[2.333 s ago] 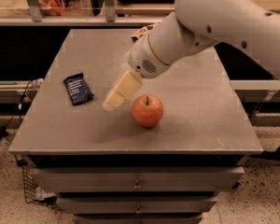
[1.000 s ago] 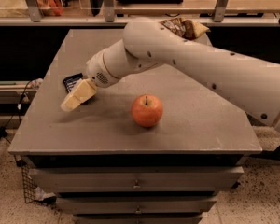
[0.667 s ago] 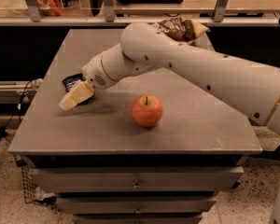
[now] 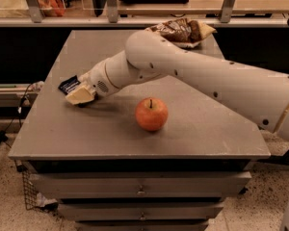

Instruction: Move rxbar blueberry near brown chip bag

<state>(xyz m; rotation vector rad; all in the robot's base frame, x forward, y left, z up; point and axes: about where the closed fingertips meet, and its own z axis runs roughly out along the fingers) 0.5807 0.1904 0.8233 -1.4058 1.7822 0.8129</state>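
Observation:
The rxbar blueberry is a dark navy wrapper lying flat at the table's left side; only its left end shows, the rest is hidden under the gripper. My gripper is down on the table right over the bar, at the end of the white arm that reaches in from the right. The brown chip bag lies at the back of the table, right of centre, partly behind the arm.
An orange-red apple stands near the front middle of the grey table. The table sits on a drawer cabinet. A shelf rail runs behind the table's far edge.
The arm swung left from beside the apple to the bar. In the last second the gripper lowered onto the bar and now covers most of it.

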